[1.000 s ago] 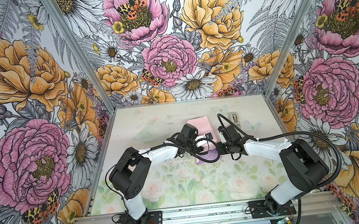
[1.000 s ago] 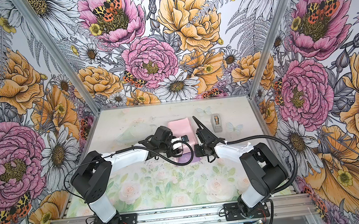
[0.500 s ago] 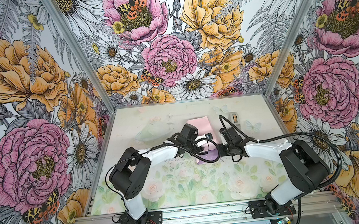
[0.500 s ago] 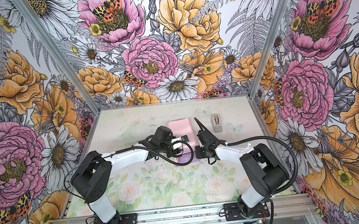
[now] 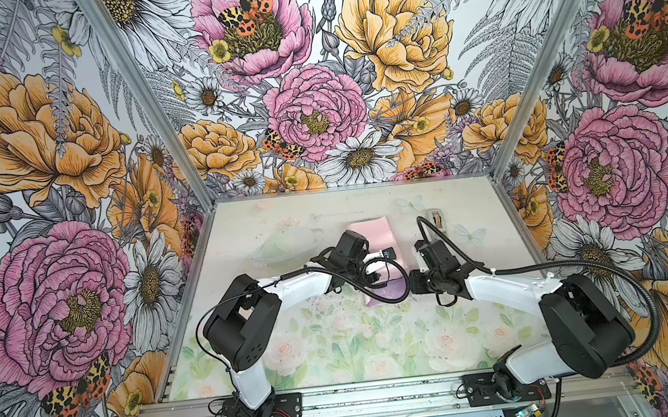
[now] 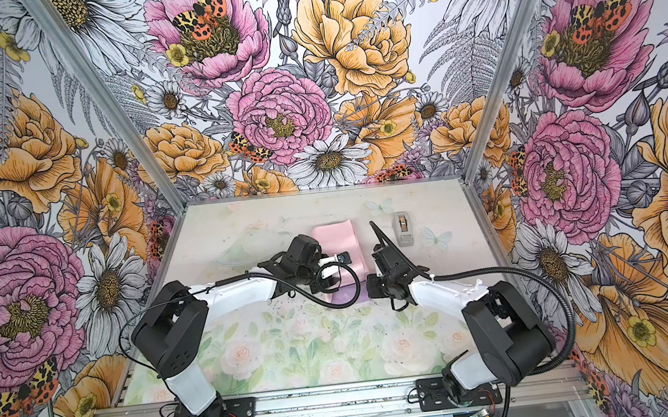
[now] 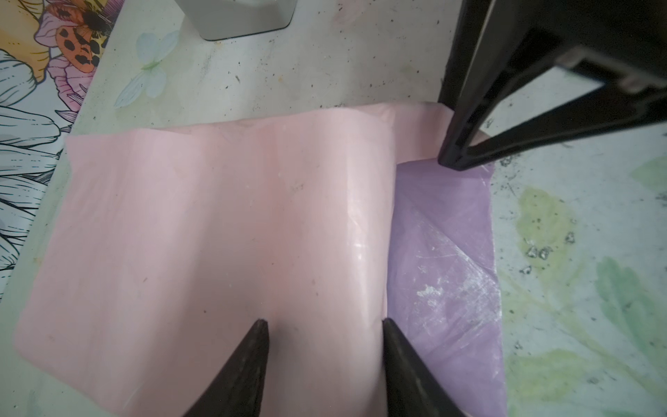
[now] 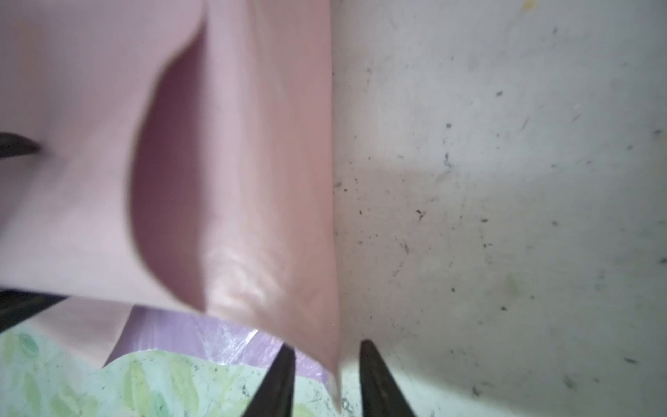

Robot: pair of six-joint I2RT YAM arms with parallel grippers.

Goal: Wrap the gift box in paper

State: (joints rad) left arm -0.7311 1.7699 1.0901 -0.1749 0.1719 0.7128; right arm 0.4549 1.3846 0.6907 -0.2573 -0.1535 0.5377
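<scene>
Nearest me, my right hand [image 8: 326, 346] stands open, a corner of the paper [image 8: 252, 180] loose between its fingers. My left hand [image 7: 325, 325] straddles the pink fold, fingers apart; whether it grips anything I cannot tell. The paper lies mid-worktop [image 5: 337, 343], lilac side nearest me. The gift box is hidden from me. A tape dispenser [image 6: 402, 228] sits beyond.

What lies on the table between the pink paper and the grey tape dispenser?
Nothing. In the left wrist view the table is bare, only speckled with dirt, between the paper and the tape dispenser.
</scene>
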